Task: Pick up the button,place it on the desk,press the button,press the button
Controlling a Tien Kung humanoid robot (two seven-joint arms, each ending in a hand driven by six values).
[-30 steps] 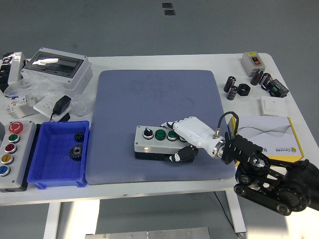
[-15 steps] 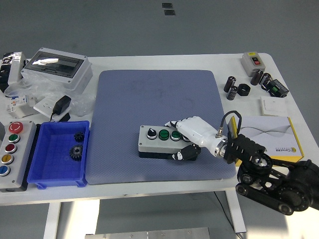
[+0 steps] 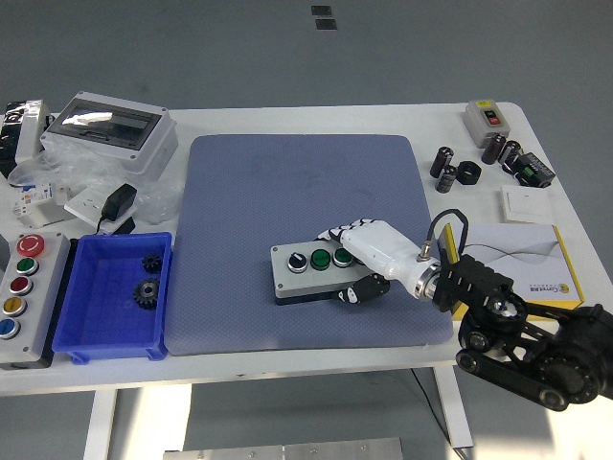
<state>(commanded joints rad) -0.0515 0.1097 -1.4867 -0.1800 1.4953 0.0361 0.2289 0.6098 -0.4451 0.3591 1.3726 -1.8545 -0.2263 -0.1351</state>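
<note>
Right hand (image 3: 369, 254) is opening to let go of the right end of the button box (image 3: 316, 272), a grey four-control unit with one black knob and two green buttons showing. Fingers (image 3: 337, 233) are draped over the far top edge and the thumb is tucked under the near side, but the wrap is loosening from the box. The box is sitting over the blue-grey mat (image 3: 287, 192), in the lower right part of it; can't tell if it is resting flat or held just off the surface. Judging by this, the placing step is under way and the presses are not yet done. The hand is covering the box's right end, so it will probably need to finish letting go before a fingertip can reach a green button. Left hand is not showing. Blue bin (image 3: 113, 297) and the other control box (image 3: 24, 297) are sitting side by side at the counter's (image 3: 316, 120) left.
</note>
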